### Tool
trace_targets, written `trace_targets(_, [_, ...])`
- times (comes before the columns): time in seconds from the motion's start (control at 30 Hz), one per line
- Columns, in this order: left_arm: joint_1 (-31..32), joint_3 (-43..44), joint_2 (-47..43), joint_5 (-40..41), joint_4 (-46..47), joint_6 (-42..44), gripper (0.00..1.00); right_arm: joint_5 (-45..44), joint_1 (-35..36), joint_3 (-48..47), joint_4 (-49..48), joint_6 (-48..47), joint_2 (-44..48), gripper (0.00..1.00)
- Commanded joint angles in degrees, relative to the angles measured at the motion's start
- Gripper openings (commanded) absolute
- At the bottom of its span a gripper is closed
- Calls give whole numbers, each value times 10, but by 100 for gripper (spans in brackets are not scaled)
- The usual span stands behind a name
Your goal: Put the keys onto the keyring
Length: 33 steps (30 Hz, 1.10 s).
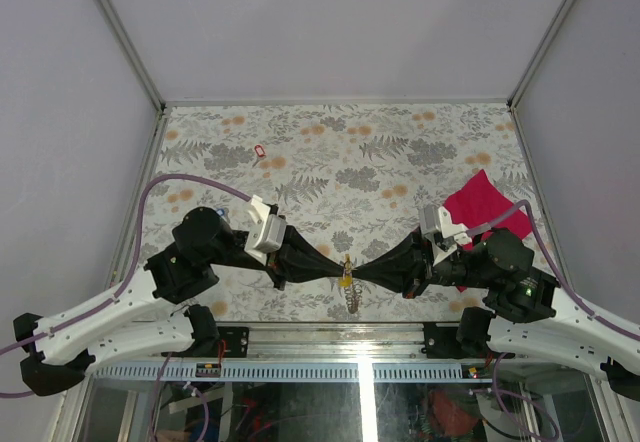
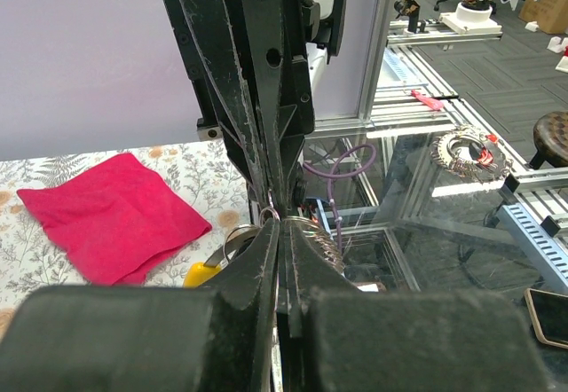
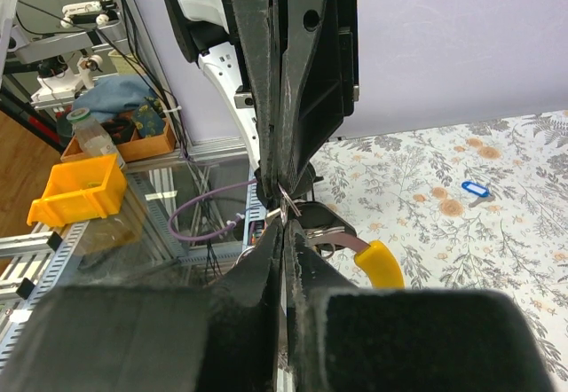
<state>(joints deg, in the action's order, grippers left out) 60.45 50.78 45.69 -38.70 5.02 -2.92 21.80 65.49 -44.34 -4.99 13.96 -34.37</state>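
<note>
My left gripper [image 1: 333, 273] and right gripper [image 1: 360, 273] meet tip to tip above the table's front edge. Both are shut on the keyring [image 1: 346, 280], a thin silvery loop with a small yellow piece. In the left wrist view the loop [image 2: 297, 222] sits at my shut fingertips [image 2: 266, 241], with the yellow piece [image 2: 201, 274] hanging to the left. In the right wrist view the ring wire [image 3: 288, 204] sticks out between the two grippers, with the yellow piece [image 3: 383, 264] and a black key head [image 3: 327, 222] beside it. A red key [image 1: 260, 151] lies far left on the table, and a blue key [image 3: 475, 190] lies apart from it.
A magenta cloth [image 1: 482, 205] lies on the floral table beside the right arm and also shows in the left wrist view [image 2: 106, 215]. The metal frame rail and glass edge [image 1: 340, 330] run just below the grippers. Grey walls enclose the table.
</note>
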Motion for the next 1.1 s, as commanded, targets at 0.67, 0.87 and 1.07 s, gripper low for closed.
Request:
trace_targets(0.67, [4,25,13,-38,15,8,0,-54,3,-9,-28,10,33,0])
trace_targets(0.87, [4,30,21,-38,12,10,0,-52,3,-8,-34,15,33,0])
trace_targets(1.07, [4,34,24,-31,7,12,0,-47,2,-7,-36,15,34,0])
